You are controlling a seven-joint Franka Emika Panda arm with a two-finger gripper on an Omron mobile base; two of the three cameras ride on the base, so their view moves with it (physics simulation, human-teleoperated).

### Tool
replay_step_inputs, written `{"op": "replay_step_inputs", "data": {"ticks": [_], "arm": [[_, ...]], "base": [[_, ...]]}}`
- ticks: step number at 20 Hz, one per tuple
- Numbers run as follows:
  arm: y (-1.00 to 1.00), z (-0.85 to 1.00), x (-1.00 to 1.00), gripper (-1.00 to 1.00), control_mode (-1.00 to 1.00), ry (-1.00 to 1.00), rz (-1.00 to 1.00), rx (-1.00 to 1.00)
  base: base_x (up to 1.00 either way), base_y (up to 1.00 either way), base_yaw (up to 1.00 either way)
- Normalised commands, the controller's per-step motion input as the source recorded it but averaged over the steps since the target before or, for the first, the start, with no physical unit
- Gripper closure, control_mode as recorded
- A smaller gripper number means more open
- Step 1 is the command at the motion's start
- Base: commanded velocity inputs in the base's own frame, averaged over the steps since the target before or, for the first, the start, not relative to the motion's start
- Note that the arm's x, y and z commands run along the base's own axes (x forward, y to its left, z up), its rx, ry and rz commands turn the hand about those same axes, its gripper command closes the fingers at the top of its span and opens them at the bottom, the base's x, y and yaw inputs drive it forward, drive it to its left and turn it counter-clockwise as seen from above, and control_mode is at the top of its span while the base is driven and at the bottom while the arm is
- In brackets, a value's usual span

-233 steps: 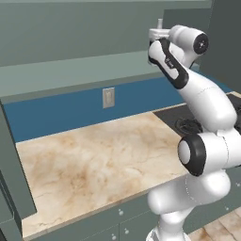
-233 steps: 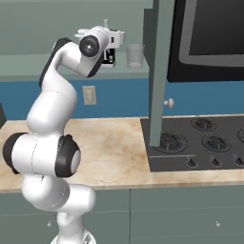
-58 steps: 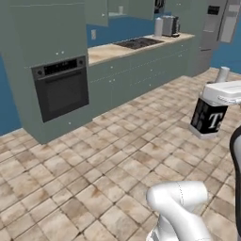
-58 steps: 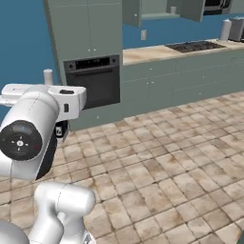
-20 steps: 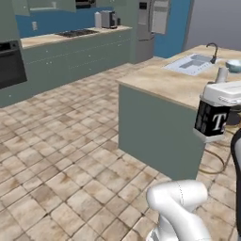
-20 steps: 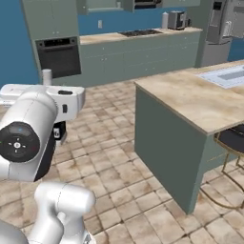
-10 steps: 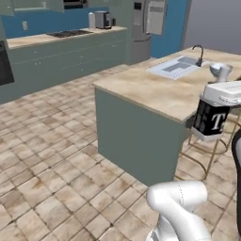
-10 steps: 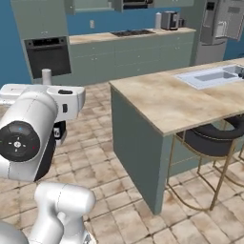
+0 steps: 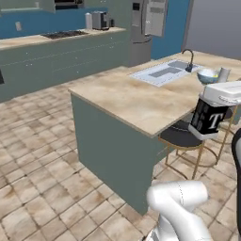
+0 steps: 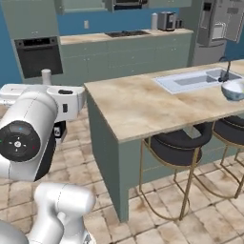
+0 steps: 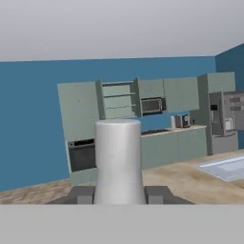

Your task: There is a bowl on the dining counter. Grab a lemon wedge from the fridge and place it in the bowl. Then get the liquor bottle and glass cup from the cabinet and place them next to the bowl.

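My gripper (image 11: pixel 119 195) is shut on the liquor bottle's pale neck (image 11: pixel 118 159), with one dark finger (image 11: pixel 81 194) on each side. In the left base view the black bottle with its white label (image 9: pixel 208 118) hangs under the white hand (image 9: pixel 222 93), to the right of the dining counter (image 9: pixel 136 101). The bluish-white bowl (image 9: pixel 207 75) sits on that counter beside the sink (image 9: pixel 162 73), also seen as the bowl (image 10: pixel 233 89). The fridge (image 9: pixel 148 23) stands behind. The cabinet (image 11: pixel 116 100) stands open far off. The lemon wedge and glass cup are out of view.
Dark round stools on gold legs (image 10: pixel 178 140) stand under the counter's near overhang. A wall oven (image 10: pixel 38 57) and a long worktop with a hob (image 10: pixel 126 34) line the back wall. Tiled floor (image 9: pixel 37 155) lies open left of the counter.
The whole picture has shifted as the base moved: the dining counter now looks nearer and more central. The bottle stays in my grip, unmoved relative to the hand.
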Motion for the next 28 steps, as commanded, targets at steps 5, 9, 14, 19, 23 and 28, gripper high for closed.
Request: {"op": "replay_step_inputs", "data": {"ticks": [5, 9, 14, 19, 23, 28], "arm": [[0.00, 0.00, 0.00, 1.00, 1.00, 0.00, 0.00, 0.00], [0.00, 0.00, 0.00, 1.00, 1.00, 0.00, 0.00, 0.00], [0.00, 0.00, 0.00, 1.00, 1.00, 0.00, 0.00, 0.00], [0.00, 0.00, 0.00, 1.00, 1.00, 0.00, 0.00, 0.00], [0.00, 0.00, 0.00, 1.00, 1.00, 0.00, 0.00, 0.00], [0.00, 0.00, 0.00, 1.00, 1.00, 0.00, 0.00, 0.00]], "base": [[0.21, -1.00, 0.15], [0.22, -1.00, 0.15], [0.22, -1.00, 0.15], [0.33, -1.00, 0.16], [0.49, -0.98, 0.17], [0.52, -0.98, 0.20]]}}
